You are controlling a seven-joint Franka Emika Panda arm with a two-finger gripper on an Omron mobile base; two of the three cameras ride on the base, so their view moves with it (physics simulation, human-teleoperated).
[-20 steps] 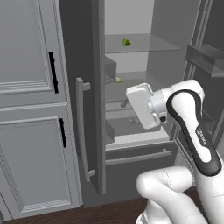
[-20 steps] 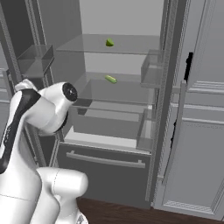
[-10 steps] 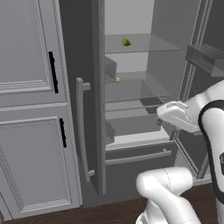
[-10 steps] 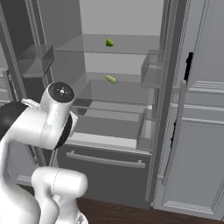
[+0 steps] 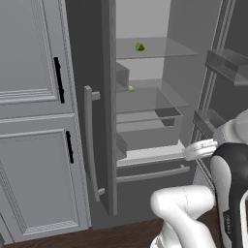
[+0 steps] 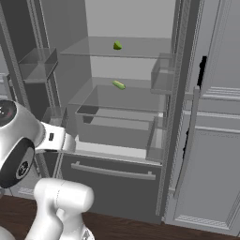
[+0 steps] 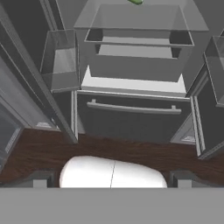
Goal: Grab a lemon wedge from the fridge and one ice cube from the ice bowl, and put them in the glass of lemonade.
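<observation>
Your fingers are showing as two dark tips set wide apart at the bottom of the hand view, and they are gripping and touching nothing; a white part of your own arm is lying between them.

You are looking into an open fridge, both doors swung out, so the shelves are exposed for a reach. Two small yellow-green pieces are sitting inside: the lemon wedge on the top glass shelf, and the other on the shelf below it, near the back. Which of the two you are meant to take is a judgement call; the upper one reads more like a wedge from the right base view.

Your hand is hanging low and off to the right side of the fridge opening, pointing down toward the bottom drawer, so the wedge is sitting well above and apart from it. You are probably in the approach step, and the hand needs raising and tilting toward the shelf before any closing.
</observation>
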